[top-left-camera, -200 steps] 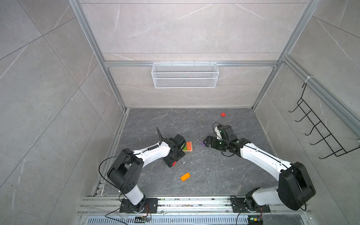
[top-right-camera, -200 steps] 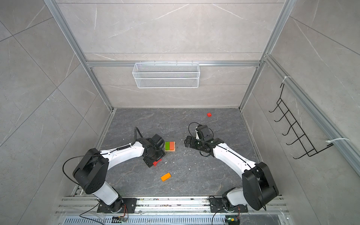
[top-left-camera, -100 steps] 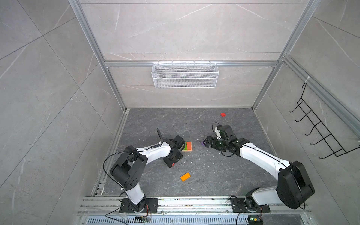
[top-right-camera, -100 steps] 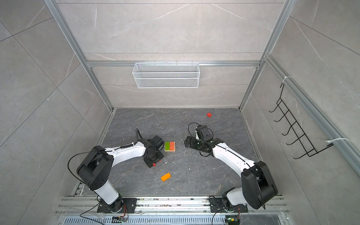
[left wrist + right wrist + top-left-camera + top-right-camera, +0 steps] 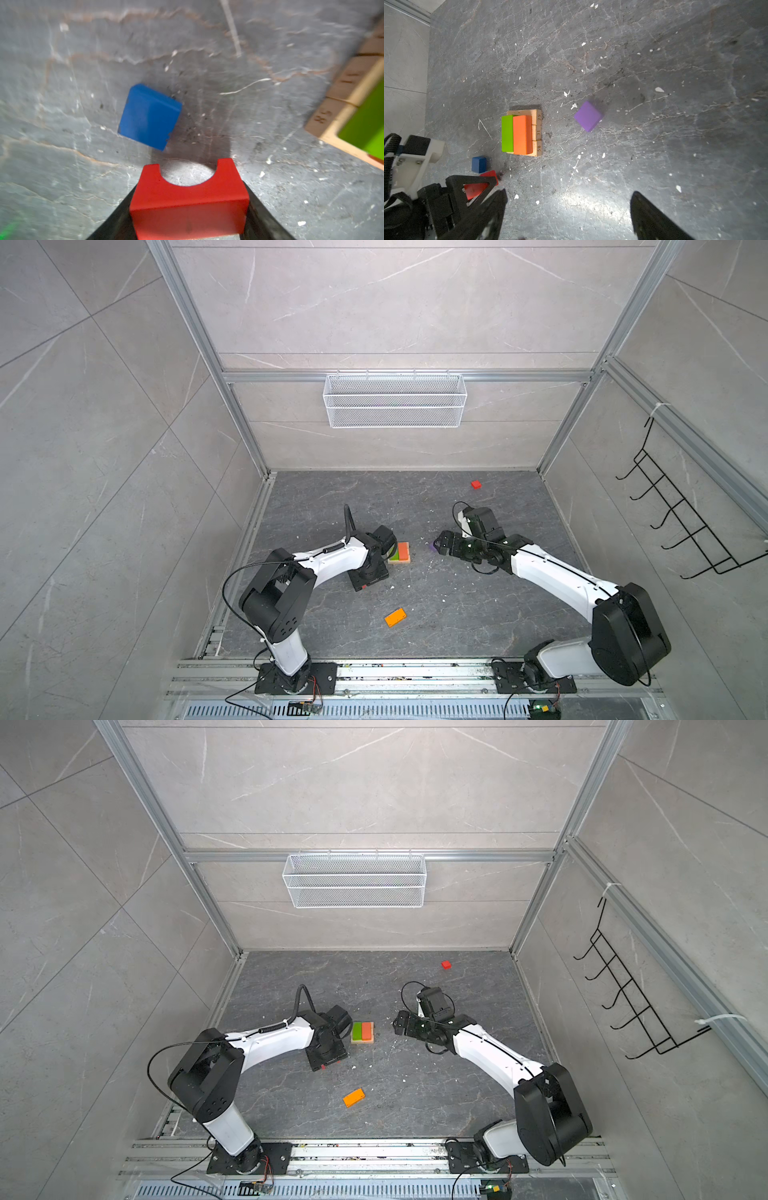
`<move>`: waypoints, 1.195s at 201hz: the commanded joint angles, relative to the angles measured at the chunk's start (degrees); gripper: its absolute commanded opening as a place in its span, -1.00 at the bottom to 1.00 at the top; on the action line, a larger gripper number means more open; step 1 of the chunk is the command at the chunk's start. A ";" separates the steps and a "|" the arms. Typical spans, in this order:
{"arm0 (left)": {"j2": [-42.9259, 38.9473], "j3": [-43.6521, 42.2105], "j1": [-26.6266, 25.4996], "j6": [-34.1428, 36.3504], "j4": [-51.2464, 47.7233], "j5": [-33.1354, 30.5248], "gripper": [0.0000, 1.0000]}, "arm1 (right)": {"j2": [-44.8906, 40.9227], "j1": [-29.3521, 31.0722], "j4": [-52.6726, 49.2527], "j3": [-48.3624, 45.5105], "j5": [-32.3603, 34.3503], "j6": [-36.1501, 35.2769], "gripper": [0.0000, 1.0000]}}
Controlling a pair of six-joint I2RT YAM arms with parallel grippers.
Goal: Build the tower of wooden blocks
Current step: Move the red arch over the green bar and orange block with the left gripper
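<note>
Left gripper [image 5: 190, 195] is pinching a red arch block [image 5: 188, 212] between its black fingers, notch facing away from the wrist. Can't tell if the block is off the bench [image 5: 457, 614] or resting on it. A blue cube [image 5: 148, 116] sits on the bench just ahead of the arch, not touching it.

The wood block tower [image 5: 521, 133] is only a low stack: tan numbered bars flat on the bench, with a green slab [image 5: 507, 133] and an orange-red slab [image 5: 522, 134] side by side on top, touching. In both top views it stands mid-bench [image 5: 400, 552] [image 5: 362, 1031], just beside the left arm's wrist.

Right gripper [image 5: 569, 194] is spread wide with nothing between its jaws, and hovers near a purple cube [image 5: 588, 116] that lies on the bench beside the tower, apart from it.

A loose orange block [image 5: 395, 617] lies nearer the front rail. A small red block [image 5: 476, 484] sits far back, well apart from the rest.
</note>
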 commanded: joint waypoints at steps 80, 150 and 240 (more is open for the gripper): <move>3.33 17.08 0.35 24.61 -9.27 -5.07 -0.16 | 0.38 0.45 -0.18 -2.45 -0.72 -1.02 0.85; 9.58 27.84 0.39 26.78 -8.51 2.10 -0.16 | -2.27 1.16 -0.33 -4.27 -0.45 -2.08 0.86; 15.76 32.91 0.40 25.38 -7.69 4.82 -0.16 | -7.57 9.21 3.43 -7.52 6.16 -8.66 0.93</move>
